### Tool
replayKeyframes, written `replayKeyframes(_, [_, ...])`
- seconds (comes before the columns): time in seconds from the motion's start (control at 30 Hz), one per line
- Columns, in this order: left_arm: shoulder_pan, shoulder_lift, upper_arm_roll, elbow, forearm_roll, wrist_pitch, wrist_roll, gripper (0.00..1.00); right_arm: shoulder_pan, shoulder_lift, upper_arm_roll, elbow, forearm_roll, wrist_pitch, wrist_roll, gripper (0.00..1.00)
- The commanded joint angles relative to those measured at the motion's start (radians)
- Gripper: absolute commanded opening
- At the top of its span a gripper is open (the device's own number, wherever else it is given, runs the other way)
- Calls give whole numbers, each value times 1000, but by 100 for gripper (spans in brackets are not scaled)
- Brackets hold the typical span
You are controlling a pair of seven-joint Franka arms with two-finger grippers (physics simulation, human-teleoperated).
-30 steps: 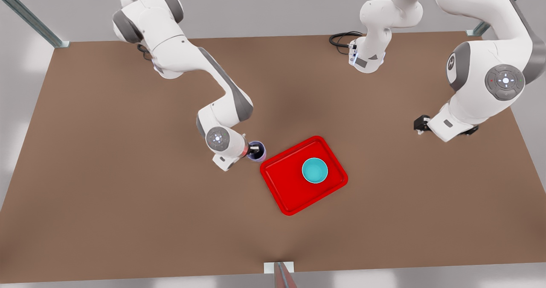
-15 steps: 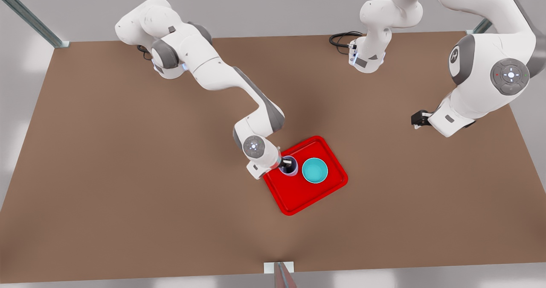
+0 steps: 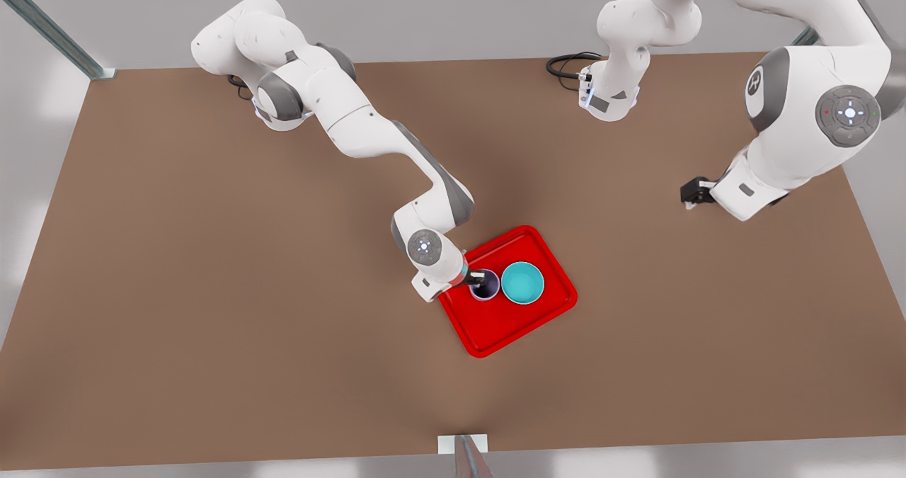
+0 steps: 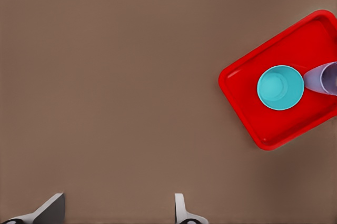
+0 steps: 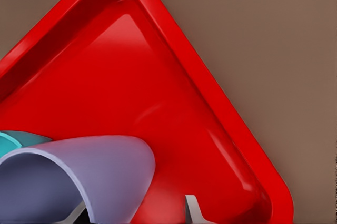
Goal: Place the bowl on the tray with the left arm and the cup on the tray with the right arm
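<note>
Cup (image 3: 485, 286), a pale lavender tumbler, sits at the centre of the front view over the red tray (image 3: 527, 322), just beside the teal bowl (image 3: 523, 283), with the right gripper (image 3: 483, 277) open around its rim, one finger inside and one outside. It looks light, rigid and smooth, so I judge the thin rim wall the sensible hold, though slippery if tilted. The left gripper (image 3: 688, 195) waits at the right of that view with its fingers spread apart and empty; no writing or labels are readable anywhere.
</note>
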Motion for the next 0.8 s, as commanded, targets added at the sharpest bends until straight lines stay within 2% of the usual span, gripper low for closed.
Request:
replayKeyframes(0.0, [0, 0, 0, 0, 0, 0, -2, 100, 0, -2, 0, 0, 1, -3, -2, 95])
replayKeyframes(0.23, [-1, -20, -6, 0, 0, -15, -31, 100, -3, -28, -6, -3, -1, -52, -6, 97])
replayKeyframes(0.4, [-1, -17, -20, -2, -20, -17, -63, 100, -15, -129, -8, -12, 5, -167, -8, 97])
replayKeyframes(0.43, [-1, -17, -32, -3, -20, -18, -75, 100, -41, -236, -5, -102, 1, -170, -24, 100])
replayKeyframes(0.5, [-1, -15, -43, -3, -20, -20, -95, 100, -175, -524, 1, -283, -48, -369, -144, 100])
replayKeyframes(0.57, [-1, -9, -45, -3, -19, -17, -95, 100, -362, -715, 1, -362, -197, -538, -316, 100])
replayKeyframes(0.6, [-1, -9, -45, -2, -19, -15, -95, 100, -435, -769, 6, -354, -353, -630, -368, 100])
replayKeyframes(0.63, [-3, -8, -51, -2, -14, -14, -94, 100, -531, -825, 17, -364, -380, -675, -385, 100])
replayKeyframes(0.7, [-3, -6, -51, 0, -11, -14, -94, 100, -718, -973, 146, -472, -392, -677, -391, 100])
replayKeyframes(0.77, [-3, -6, -51, -2, -11, -15, -95, 100, -716, -984, 144, -463, -413, -703, -390, 100])
